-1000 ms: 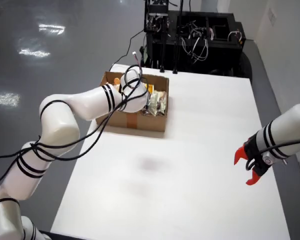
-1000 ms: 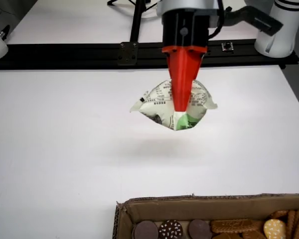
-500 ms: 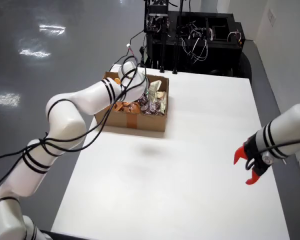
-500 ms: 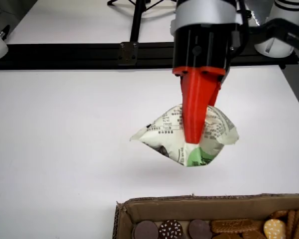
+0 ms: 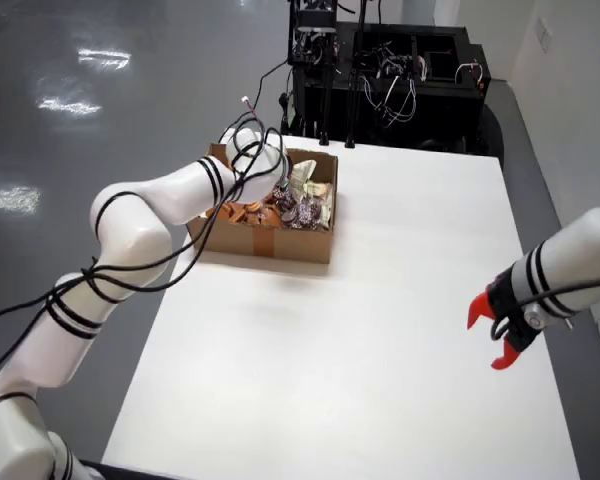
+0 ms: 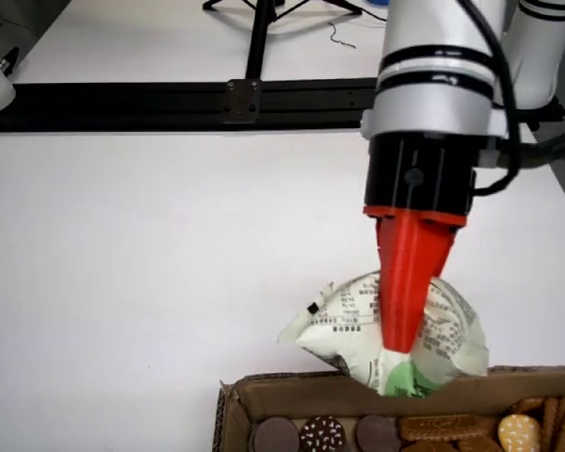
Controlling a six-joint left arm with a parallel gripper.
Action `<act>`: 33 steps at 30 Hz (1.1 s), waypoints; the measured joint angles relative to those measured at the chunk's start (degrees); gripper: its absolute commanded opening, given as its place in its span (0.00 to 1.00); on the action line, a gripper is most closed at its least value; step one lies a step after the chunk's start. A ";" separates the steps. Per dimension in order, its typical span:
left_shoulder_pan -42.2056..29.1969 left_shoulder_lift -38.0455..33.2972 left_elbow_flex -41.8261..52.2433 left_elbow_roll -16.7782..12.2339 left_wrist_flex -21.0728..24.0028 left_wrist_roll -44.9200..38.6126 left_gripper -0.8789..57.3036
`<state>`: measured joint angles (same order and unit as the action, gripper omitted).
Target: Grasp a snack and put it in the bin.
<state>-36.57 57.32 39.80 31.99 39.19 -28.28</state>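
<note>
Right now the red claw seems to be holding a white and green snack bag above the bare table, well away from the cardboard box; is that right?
Not quite. The claw does grip the snack bag, but at the cardboard box, on its rim, not well away from it. The close side view shows this; the view from above agrees.

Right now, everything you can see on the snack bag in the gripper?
The snack bag is a puffy pale foil-like pouch with dark print and a green patch low down. It hangs crumpled and tilted, pinched by the red gripper, over the far rim of the cardboard box. In the view from above it sits over the box.
</note>
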 measured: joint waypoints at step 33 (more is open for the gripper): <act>0.34 5.89 -8.52 -0.82 7.30 3.06 0.30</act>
<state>-36.23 63.22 31.28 31.18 46.49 -25.22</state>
